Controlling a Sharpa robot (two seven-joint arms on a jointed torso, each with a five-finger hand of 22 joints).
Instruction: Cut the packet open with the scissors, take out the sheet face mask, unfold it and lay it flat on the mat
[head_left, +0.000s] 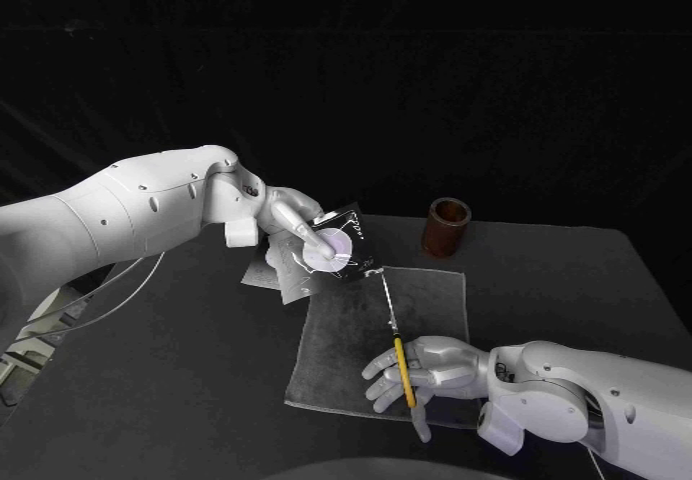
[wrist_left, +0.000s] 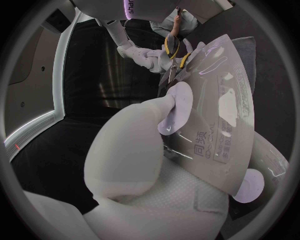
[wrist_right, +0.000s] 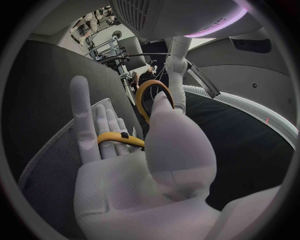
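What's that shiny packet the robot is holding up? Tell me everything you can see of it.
The packet is a flat, glossy pouch, silvery as it looks, with pale printed shapes and small lettering on its face. The left hand holds it raised, pinched between thumb and fingers, over the far left corner of the grey mat. The scissors point at its lower edge; contact cannot be told.

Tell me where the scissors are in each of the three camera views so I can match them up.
Head view: scissors in the right hand over the mat's near edge, blades toward the packet.
Left wrist view: scissors close by the packet's edge, yellow handles showing.
Right wrist view: scissors close up, yellow handles looped on the right hand.
Shared landmark: the right hand holding them.
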